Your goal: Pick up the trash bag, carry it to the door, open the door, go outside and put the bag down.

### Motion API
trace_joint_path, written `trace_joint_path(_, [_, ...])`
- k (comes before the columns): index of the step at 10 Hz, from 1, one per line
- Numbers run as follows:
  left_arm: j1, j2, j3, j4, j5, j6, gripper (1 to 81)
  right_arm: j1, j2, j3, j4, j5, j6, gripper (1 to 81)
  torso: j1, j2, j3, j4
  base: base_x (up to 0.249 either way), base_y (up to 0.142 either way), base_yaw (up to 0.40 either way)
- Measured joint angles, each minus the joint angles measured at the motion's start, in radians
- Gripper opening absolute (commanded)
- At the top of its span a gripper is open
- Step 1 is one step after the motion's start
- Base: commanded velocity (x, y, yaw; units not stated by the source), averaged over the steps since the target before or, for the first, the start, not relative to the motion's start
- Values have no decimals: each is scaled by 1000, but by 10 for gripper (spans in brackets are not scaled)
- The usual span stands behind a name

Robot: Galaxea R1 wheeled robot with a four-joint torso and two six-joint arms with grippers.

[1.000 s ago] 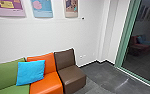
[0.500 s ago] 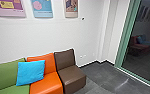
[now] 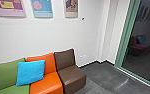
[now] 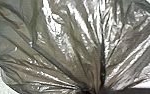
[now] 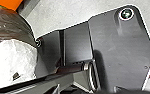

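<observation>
Open floor (image 3: 101, 75) lies between the brown seat (image 3: 69, 75) and green-framed glass (image 3: 143, 42). The left gripper (image 4: 91, 90) pinches the trash bag's (image 4: 66, 45) gathered neck; the right gripper's state I cannot tell. The seat hasn't shifted.

The grey floor (image 3: 101, 75) supports a green seat (image 3: 6, 72), an orange seat (image 3: 47, 83) and a brown seat (image 3: 72, 75). A blue cushion (image 3: 30, 72) spans the green and orange seats.

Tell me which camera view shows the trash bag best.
The left wrist view: the trash bag appears large there, its dark, shiny film running into gathered folds. The right wrist view catches part of it, dark film and a bright white area, beside the robot's wide dark plate.
</observation>
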Motion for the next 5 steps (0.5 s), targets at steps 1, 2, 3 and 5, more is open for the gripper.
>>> trace_joint_path(1, [0, 0, 0, 0, 3, -1, 10, 0, 0, 0, 0, 0, 0, 811, 0, 0, 0, 0, 0, 0, -91])
trace_joint_path(2, [0, 0, 0, 0, 7, -1, 10, 0, 0, 0, 0, 0, 0, 811, 0, 0, 0, 0, 0, 0, -136])
trace_joint_path(3, [0, 0, 0, 0, 8, -1, 10, 0, 0, 0, 0, 0, 0, 811, 0, 0, 0, 0, 0, 0, -188])
trace_joint_path(5, [-4, 0, 0, -1, 11, -1, 10, 0, 0, 0, 0, 0, 0, 811, 0, 0, 0, 0, 0, 0, -197])
